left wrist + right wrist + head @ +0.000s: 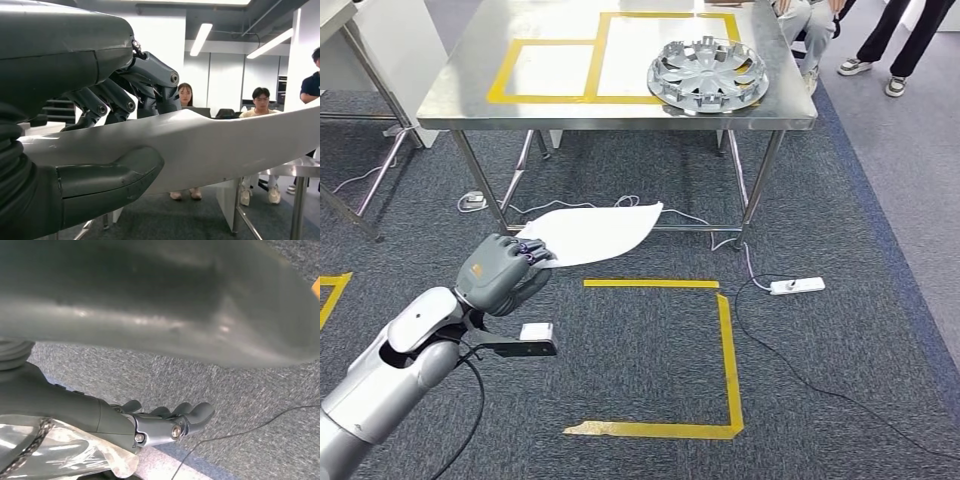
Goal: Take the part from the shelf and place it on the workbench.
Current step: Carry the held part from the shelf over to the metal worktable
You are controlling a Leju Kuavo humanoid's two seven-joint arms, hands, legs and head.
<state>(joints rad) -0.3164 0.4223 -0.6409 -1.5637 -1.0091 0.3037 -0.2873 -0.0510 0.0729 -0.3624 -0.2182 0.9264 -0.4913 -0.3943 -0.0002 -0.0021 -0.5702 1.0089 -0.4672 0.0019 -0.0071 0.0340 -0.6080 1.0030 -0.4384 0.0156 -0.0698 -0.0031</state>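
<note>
While your left robot hand (503,273) grips the white part (593,232) by one end, its long axis runs roughly parallel to the bench's front edge; your right robot hand (166,422) hangs empty, fingers apart.

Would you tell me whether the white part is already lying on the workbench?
No, the left hand holds the white part above the carpet, short of the workbench.

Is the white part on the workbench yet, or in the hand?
In hand: left hand grips white part above the carpet, short of the workbench.

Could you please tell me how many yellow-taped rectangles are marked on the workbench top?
2: a smaller one on the left, a larger one adjoining it, partly covered by the wheel cover.
</note>
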